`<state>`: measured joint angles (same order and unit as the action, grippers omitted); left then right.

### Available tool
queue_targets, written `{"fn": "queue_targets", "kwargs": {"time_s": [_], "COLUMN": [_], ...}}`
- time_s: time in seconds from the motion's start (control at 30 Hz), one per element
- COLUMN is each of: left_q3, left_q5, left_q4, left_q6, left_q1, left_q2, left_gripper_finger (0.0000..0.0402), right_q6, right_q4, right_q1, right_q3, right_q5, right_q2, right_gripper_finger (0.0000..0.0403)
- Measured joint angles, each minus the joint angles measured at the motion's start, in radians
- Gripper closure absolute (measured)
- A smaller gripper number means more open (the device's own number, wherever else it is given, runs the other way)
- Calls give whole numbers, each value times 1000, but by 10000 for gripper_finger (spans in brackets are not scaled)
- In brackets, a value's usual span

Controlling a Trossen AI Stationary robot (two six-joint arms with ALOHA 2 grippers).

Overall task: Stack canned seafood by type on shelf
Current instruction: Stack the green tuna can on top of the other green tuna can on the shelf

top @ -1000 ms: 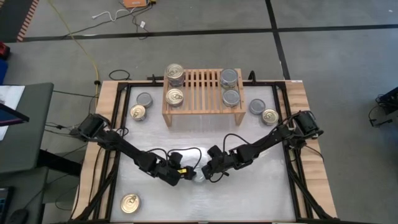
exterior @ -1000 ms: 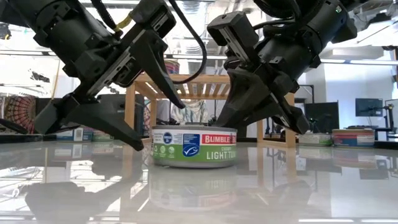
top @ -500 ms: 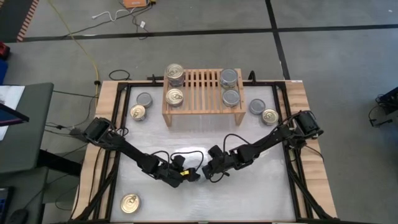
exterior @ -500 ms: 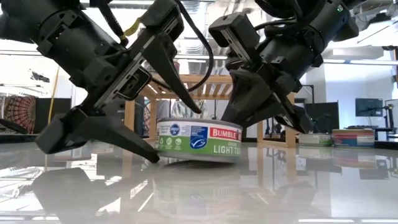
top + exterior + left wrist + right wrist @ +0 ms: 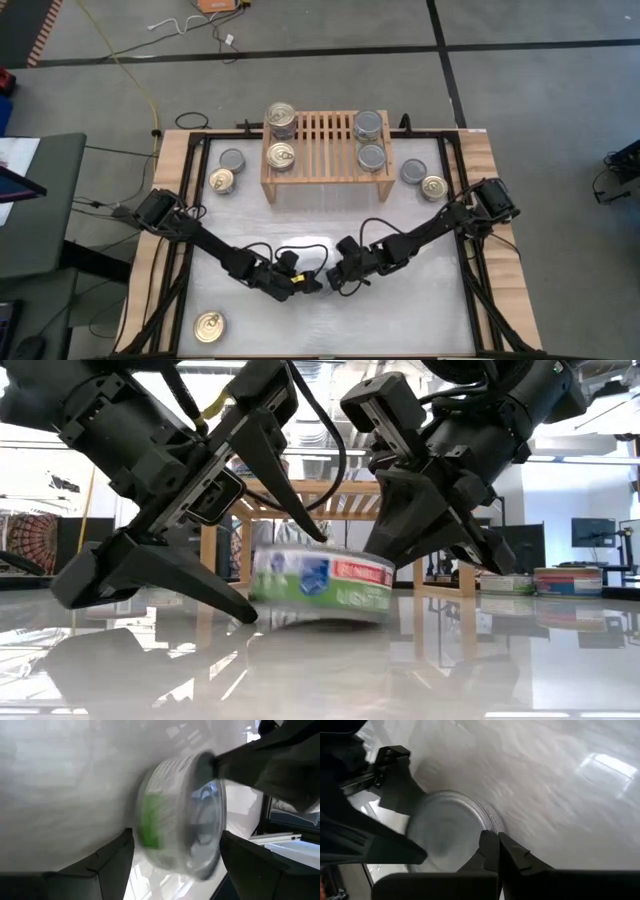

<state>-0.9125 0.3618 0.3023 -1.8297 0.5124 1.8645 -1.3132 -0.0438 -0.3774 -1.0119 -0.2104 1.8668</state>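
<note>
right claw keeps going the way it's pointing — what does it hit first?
Most likely the tuna can lying on the table. The shut right claw points at the can's rim with its tips right beside it, though contact isn't clear. The left claw stands open around the can's far side.

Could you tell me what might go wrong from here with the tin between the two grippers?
1. The can sits tilted, one edge off the table, between the left gripper's spread fingers; it could slip out or flip.
2. The right gripper, shut, presses at the can's rim; a further push may shove it away from the left gripper.
3. Both grippers crowd the same spot and could collide.
</note>
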Motion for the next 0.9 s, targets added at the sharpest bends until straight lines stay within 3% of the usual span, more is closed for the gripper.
{"fn": "queue_targets", "kwargs": {"time_s": [0.7, 0.9], "left_q3": [-1, -1], "left_q5": [21, 5], "left_q4": [4, 5], "left_q6": [8, 29], "left_q1": [-40, -53], "left_q2": [0, 0], "left_gripper_finger": [120, 160], "right_q6": [13, 15], "right_q4": [25, 28], "right_q1": [-8, -7], "right_q3": [3, 3], "right_q5": [1, 1], "right_q2": [4, 4], "right_gripper_finger": [380, 379]}}
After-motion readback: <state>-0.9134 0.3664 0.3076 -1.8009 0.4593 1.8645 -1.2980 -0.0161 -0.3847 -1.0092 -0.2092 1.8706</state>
